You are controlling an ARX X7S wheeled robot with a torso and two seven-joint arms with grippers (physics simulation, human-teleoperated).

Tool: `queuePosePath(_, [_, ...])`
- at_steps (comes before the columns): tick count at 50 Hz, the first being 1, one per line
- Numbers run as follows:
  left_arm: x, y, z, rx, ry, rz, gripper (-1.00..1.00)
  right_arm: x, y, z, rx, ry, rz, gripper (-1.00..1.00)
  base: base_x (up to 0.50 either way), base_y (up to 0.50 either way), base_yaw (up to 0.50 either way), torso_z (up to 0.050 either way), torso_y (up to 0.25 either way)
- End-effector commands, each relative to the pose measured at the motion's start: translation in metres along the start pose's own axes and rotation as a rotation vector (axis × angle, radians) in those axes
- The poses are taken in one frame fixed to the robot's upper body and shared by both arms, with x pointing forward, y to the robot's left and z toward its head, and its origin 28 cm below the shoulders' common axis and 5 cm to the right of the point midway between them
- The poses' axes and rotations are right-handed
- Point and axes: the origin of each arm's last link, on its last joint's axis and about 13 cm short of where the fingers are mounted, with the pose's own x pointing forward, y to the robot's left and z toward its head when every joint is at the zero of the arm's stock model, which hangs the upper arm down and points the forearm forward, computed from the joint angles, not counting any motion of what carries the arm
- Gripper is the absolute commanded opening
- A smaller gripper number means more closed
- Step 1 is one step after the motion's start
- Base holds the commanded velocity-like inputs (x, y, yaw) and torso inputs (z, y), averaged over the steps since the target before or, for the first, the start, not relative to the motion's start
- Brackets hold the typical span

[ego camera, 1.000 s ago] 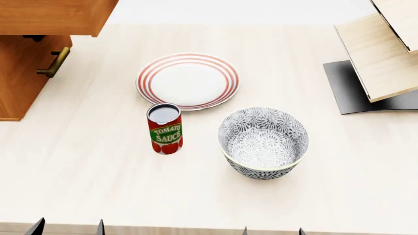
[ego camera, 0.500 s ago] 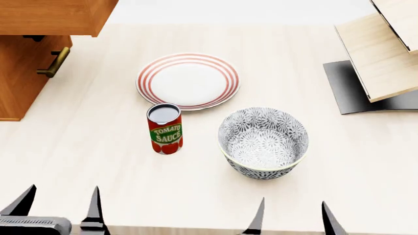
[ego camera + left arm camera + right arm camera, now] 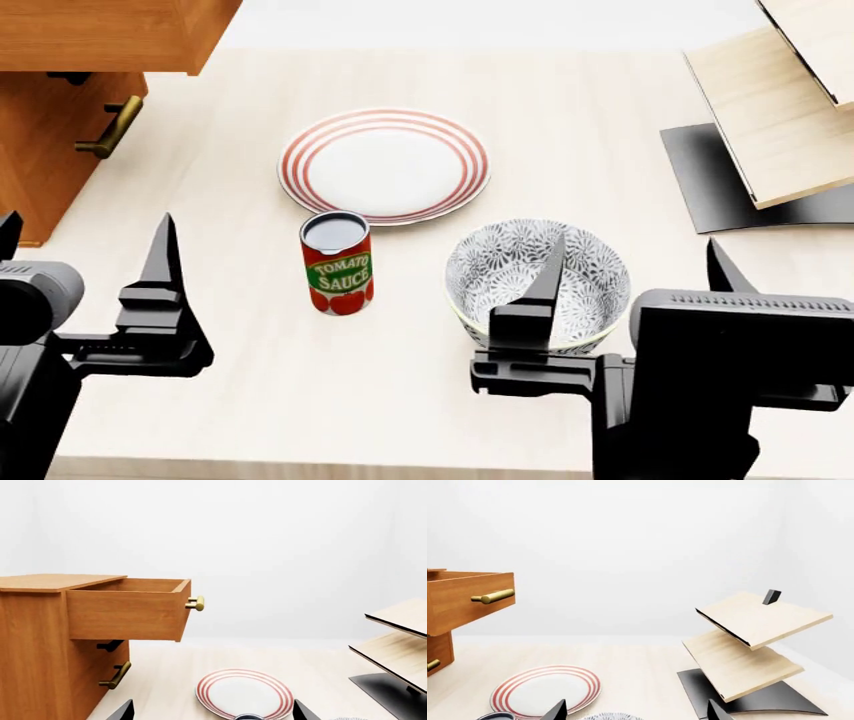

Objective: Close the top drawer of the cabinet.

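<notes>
The top drawer (image 3: 127, 610) of the orange-brown cabinet (image 3: 33, 650) stands pulled out, its brass bar handle (image 3: 195, 603) at the front. In the head view the drawer (image 3: 107, 35) overhangs the table at the top left, with the cabinet (image 3: 47, 150) under it. It also shows in the right wrist view (image 3: 464, 602). My left gripper (image 3: 87, 235) is open and empty, near the table's front left, well short of the drawer. My right gripper (image 3: 634, 250) is open and empty over the bowl's near side.
A red-striped plate (image 3: 384, 165), a tomato sauce can (image 3: 338, 263) and a patterned bowl (image 3: 527, 270) stand mid-table. Pale slanted panels on a dark base (image 3: 781, 110) stand at the right. A lower drawer handle (image 3: 114, 128) sits below the top drawer.
Both arms have risen into the head view from the front edge. The grippers now stand higher and further forward over the table. The drawer has not moved.
</notes>
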Motion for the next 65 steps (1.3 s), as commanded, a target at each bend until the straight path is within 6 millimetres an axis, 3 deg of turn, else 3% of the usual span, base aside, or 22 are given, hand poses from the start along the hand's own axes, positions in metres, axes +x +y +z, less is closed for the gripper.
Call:
queuePosePath(1, [0.001,0.000,0.012,0.012,-0.012,-0.001,1.00,0.001,0.002,0.014,-0.021,-0.009,-0.018,1.00,0.00,0.00,0.00,0.000,0.000])
queuePosePath(6, [0.003,0.000,0.009,0.011,-0.008,-0.001,1.00,0.003,0.004,0.011,-0.032,-0.020,0.029,1.00,0.04,0.00,0.00,0.000,0.000])
queuePosePath(48, [0.008,0.000,0.000,0.024,0.011,0.010,1.00,0.010,0.007,-0.004,-0.043,0.034,-0.021,1.00,0.50,0.00,0.00,0.000,0.000])
queuePosePath(55, [0.008,-0.001,-0.001,0.015,0.019,0.005,1.00,0.011,0.009,-0.006,-0.049,0.039,-0.012,1.00,0.00,0.00,0.00,0.000,0.001])
queuePosePath(65, [0.007,-0.025,0.006,0.015,0.027,-0.065,1.00,0.015,0.012,-0.012,-0.072,0.058,-0.013,1.00,0.00,0.00,0.00,0.000,0.000])
